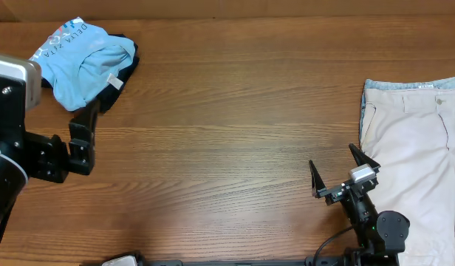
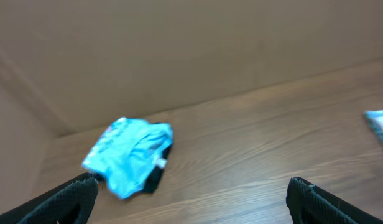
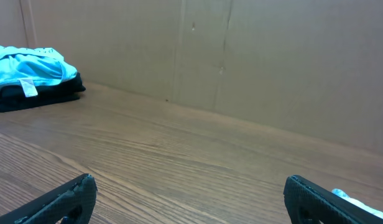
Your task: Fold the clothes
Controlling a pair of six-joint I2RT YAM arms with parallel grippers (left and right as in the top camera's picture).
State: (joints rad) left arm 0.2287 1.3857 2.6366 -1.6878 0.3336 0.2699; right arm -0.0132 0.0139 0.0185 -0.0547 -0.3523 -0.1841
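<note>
A folded light blue T-shirt (image 1: pixel 83 55) with lettering lies on a black garment (image 1: pixel 125 68) at the table's far left. Both show in the left wrist view, the shirt (image 2: pixel 126 155) over the black garment (image 2: pixel 159 173), and in the right wrist view, the shirt (image 3: pixel 30 65) over the black garment (image 3: pixel 39 96). Beige shorts (image 1: pixel 416 155) lie spread flat at the right edge. My left gripper (image 1: pixel 72 122) is wide open and empty, just in front of the shirt pile (image 2: pixel 191 199). My right gripper (image 1: pixel 338 168) is wide open and empty, just left of the shorts (image 3: pixel 191 199).
A brown cardboard wall (image 3: pixel 241 56) stands along the far edge of the wooden table (image 1: pixel 235 125). A corner of the shorts' pale waistband shows at the right edge of the left wrist view (image 2: pixel 381 124).
</note>
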